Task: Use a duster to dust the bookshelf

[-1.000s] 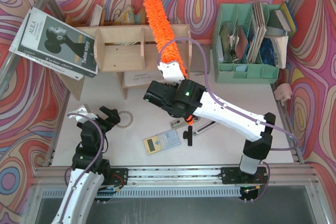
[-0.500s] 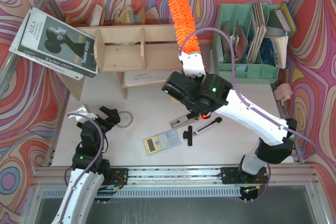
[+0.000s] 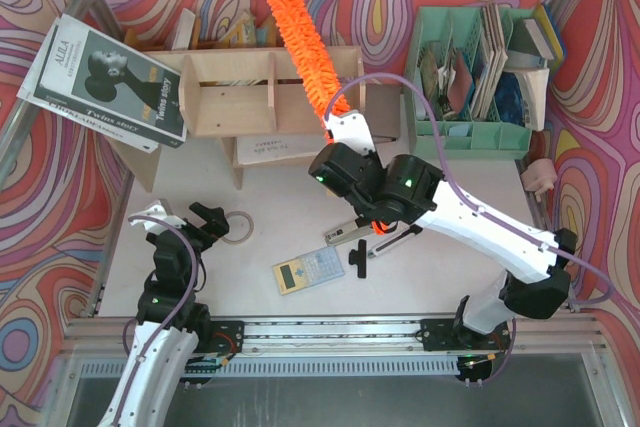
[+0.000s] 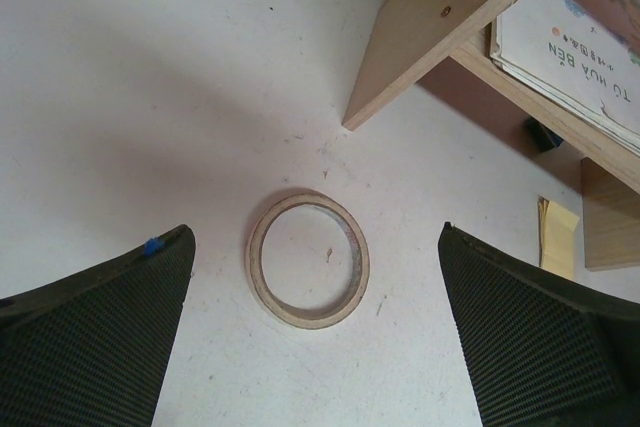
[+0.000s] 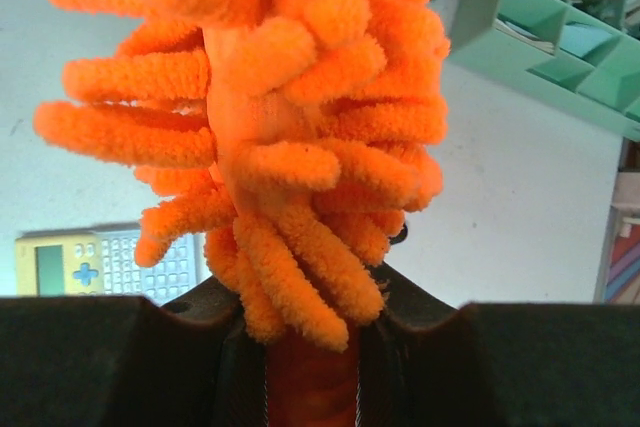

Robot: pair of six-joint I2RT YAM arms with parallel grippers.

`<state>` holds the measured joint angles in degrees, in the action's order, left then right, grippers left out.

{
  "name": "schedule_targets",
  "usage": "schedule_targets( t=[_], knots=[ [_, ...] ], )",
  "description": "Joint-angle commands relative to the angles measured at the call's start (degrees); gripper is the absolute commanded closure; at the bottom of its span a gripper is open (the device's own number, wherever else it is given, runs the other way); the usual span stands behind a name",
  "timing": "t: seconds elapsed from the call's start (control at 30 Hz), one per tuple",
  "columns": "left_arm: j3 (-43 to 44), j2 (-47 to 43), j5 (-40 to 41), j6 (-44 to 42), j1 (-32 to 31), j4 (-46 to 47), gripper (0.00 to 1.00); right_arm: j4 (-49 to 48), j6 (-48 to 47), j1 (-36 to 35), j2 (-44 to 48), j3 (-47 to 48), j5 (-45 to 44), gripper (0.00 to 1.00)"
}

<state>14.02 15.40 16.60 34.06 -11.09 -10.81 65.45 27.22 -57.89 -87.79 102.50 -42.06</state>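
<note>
The duster (image 3: 305, 47), a long fluffy orange brush, slants up and to the left across the top of the plywood bookshelf (image 3: 235, 97), its tip past the shelf's back edge. My right gripper (image 3: 345, 129) is shut on the duster's base in front of the shelf. In the right wrist view the orange strands (image 5: 290, 127) fill the frame above my right gripper (image 5: 312, 347), with the orange stem pinched between the jaws. My left gripper (image 3: 185, 219) stands open low over the table. Its view shows a tape ring (image 4: 307, 274) between the wide-apart fingers and a bookshelf panel (image 4: 450, 17) beyond.
A mint-green file organiser (image 3: 470, 117) stands right of the shelf. A large book (image 3: 105, 82) leans at the shelf's left end. A yellow calculator (image 3: 308, 269), a black tool (image 3: 360, 255) and the tape ring (image 3: 237, 227) lie on the white table in front.
The duster swung right and upright half a second ago, then back left to slant over the shelf again. The right arm has moved only a little. The left arm has not moved.
</note>
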Motion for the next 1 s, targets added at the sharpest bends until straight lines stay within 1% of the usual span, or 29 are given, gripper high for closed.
schedule_targets(
  t=[0.0, 0.1, 0.27, 0.37, 0.43, 0.53, 0.7, 0.8, 0.97],
  knots=[
    [-1.1, -0.1, 0.8, 0.1, 0.3, 1.1, 0.01, -5.1, -1.9, -2.2, 1.0, 2.1, 0.2, 1.00],
    [-1.0, 0.1, 0.9, 0.1, 0.3, 1.2, 0.02, -3.6, -0.1, -6.7, -0.7, 5.5, -0.8, 1.00],
    [-1.0, 0.1, 1.0, 0.1, 0.2, 1.2, 0.02, 3.0, 7.0, -14.8, -7.1, 13.8, -2.5, 1.00],
    [-1.0, 0.0, 1.0, 0.1, 0.3, 1.1, 0.01, 5.2, 12.2, -17.5, -10.2, 15.2, -2.1, 1.00],
    [-1.0, -0.2, 1.0, 0.1, 0.3, 1.0, 0.02, 4.9, 15.4, -18.4, -11.0, 14.0, -0.7, 1.00],
    [-0.9, -0.5, 1.1, 0.1, 0.3, 0.8, 0.01, 1.8, 18.7, -20.8, -10.9, 10.3, -0.1, 1.00],
    [-0.8, -1.0, 1.3, 0.1, 0.3, 0.4, 0.01, -3.7, 21.3, -21.9, -10.8, 6.0, 1.8, 1.00],
    [-0.7, -1.6, 1.7, 0.0, 0.3, -0.1, 0.02, -6.9, 21.1, -21.8, -11.6, 3.6, 3.9, 1.00],
    [-0.7, -2.3, 1.9, -0.1, 0.3, -0.8, 0.02, -7.4, 22.8, -21.9, -15.3, 1.8, 4.7, 1.00]
  ],
)
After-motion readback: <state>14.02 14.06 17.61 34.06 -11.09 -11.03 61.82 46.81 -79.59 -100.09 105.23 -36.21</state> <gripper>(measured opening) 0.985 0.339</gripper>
